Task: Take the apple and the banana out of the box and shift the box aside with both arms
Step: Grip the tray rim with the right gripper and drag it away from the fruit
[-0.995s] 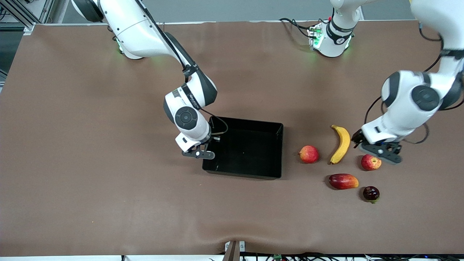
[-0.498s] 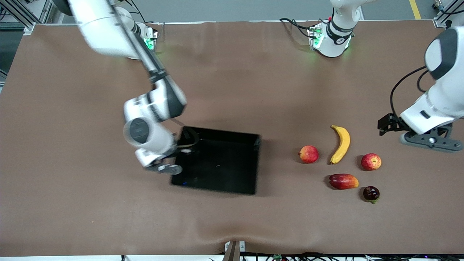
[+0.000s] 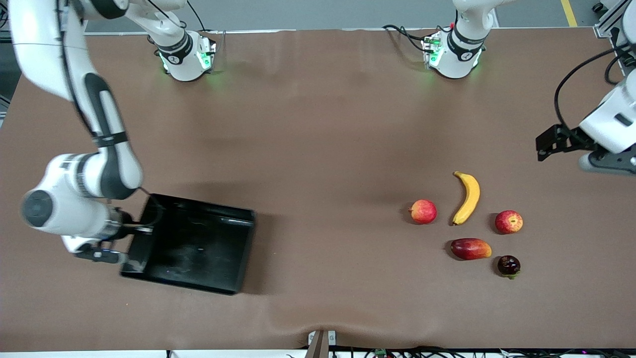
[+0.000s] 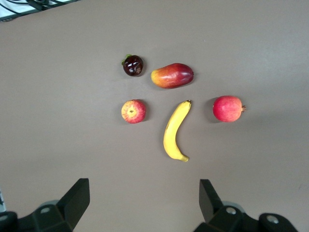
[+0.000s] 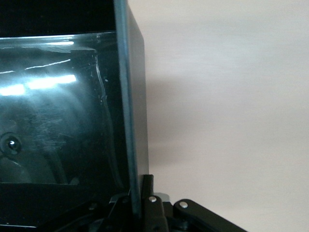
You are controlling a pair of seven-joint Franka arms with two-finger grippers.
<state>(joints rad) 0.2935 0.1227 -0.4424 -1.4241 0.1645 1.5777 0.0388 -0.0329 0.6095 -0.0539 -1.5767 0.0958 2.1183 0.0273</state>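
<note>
Box-moving step in hand; fruit already out. Right pincer [image 3: 107,254], clamped on the wall of the box [image 3: 191,243], holds it at the right arm's end of the desk [image 3: 318,124]; the next move likely calls for letting go once the box sits flat. Box: shallow black plastic, glossy inside, empty. Nubbed pinkish fruit [image 3: 423,211], round. Banana [image 3: 468,197], curved, yellow, smooth. Mango [image 3: 470,248], elongated. Apple [image 3: 508,222], small, red with yellow streaks, beside the banana. Dark fruit [image 3: 509,265], round. Left pincer [image 3: 603,161], wide and empty, waits over bare desk.
</note>
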